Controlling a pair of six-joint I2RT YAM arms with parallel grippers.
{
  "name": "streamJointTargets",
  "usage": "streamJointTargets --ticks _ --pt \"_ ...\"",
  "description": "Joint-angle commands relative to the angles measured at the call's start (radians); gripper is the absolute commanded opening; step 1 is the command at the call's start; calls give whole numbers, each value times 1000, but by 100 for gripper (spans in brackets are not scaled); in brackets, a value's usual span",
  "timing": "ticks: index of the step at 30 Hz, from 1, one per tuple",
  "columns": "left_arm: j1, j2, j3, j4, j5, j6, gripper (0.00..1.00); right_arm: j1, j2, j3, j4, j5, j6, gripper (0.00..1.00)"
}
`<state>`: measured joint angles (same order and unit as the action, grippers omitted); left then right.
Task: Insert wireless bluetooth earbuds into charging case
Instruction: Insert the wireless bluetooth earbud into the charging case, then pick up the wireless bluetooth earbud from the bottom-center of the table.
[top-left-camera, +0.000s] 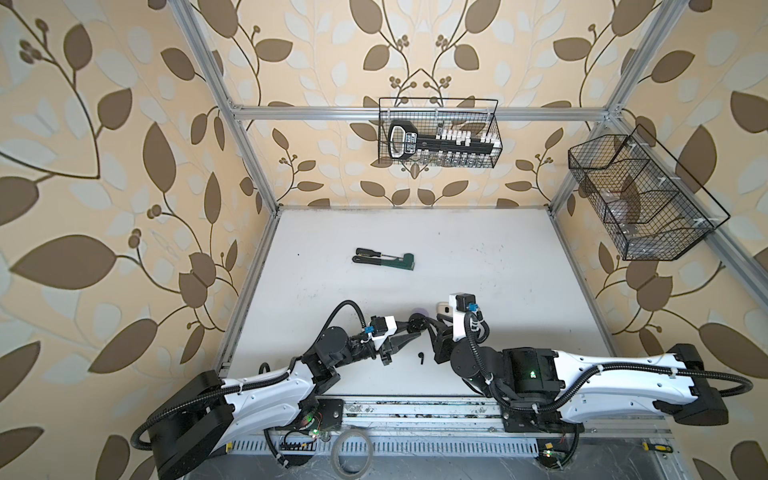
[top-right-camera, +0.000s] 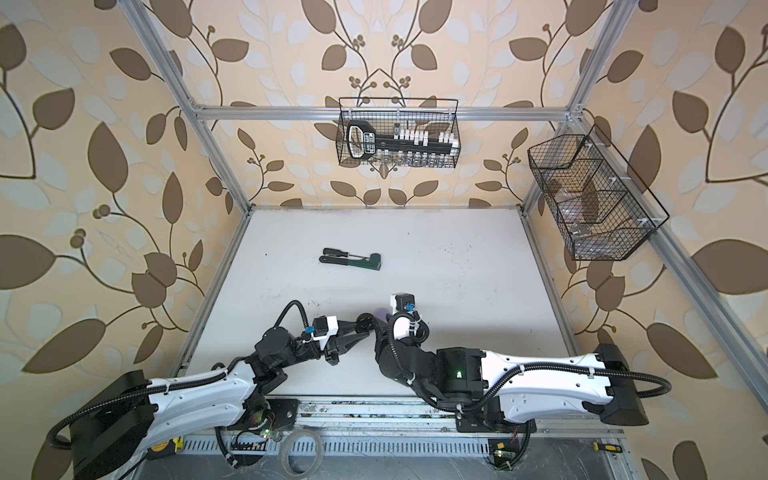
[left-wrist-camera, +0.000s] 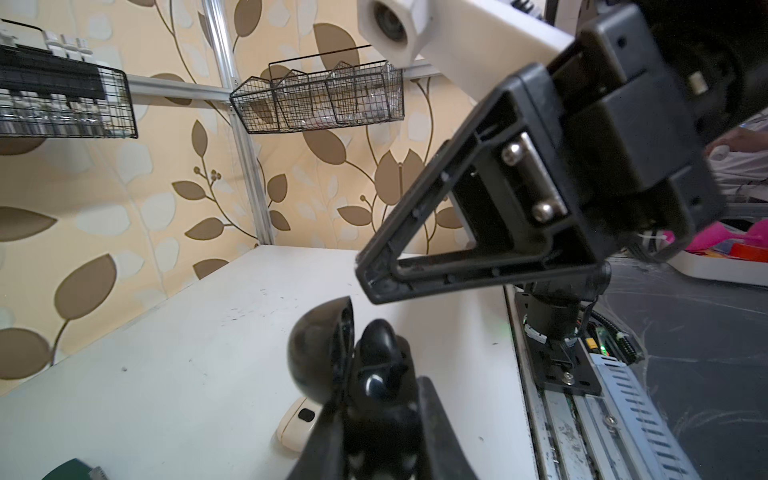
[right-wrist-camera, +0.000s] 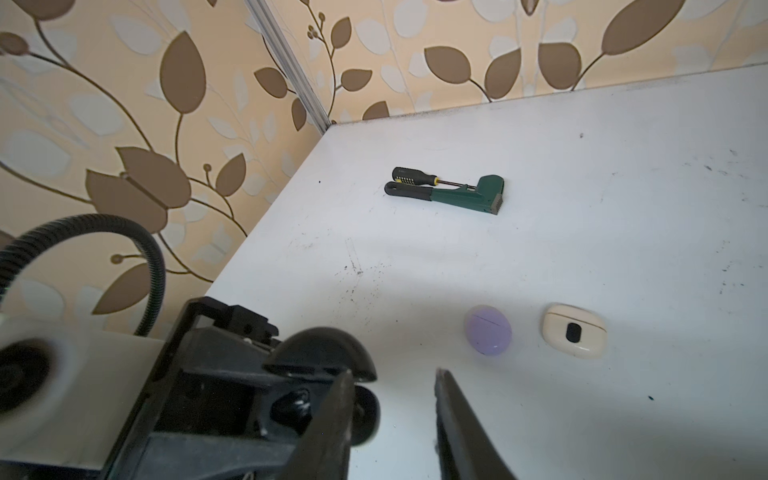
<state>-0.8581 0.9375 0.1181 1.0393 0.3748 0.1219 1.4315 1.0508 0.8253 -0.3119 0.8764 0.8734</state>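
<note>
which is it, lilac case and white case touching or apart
Apart. The right wrist view shows bare table between the lilac case and the white case.

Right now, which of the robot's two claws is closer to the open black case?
Left. The left gripper is clamped on the black case; the right gripper sits just beside it, jaws open and empty.

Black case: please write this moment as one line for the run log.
left gripper: shut on black case, lid open | right gripper: open, empty, near black case | black earbud: loose on table | lilac case, white case: closed
</note>
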Motion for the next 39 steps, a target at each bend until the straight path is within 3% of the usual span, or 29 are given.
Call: streamJointTargets --ticks 1,4,8,11,21,33,39 --pt "1 -57 -33 -11 -146 55 0 -1 -27 16 -126 29 66 38" --pt "66 -86 -67 -7 -190 44 0 -85 -9 8 -190 -87 103 40" --pt "227 -90 -82 -2 -107 -38 0 -197 107 7 -220 -259 111 40" --pt "277 -73 -103 38 -115 -57 0 -239 205 33 -227 -352 89 43" --pt "280 -133 -103 -23 -111 -48 0 -286 516 160 -248 -548 40 46" --pt "280 -156 -113 -30 -180 -46 0 -264 665 208 -245 -612 42 43" --pt "281 -188 -120 -43 -176 -48 0 -261 701 214 -259 -622 39 36"
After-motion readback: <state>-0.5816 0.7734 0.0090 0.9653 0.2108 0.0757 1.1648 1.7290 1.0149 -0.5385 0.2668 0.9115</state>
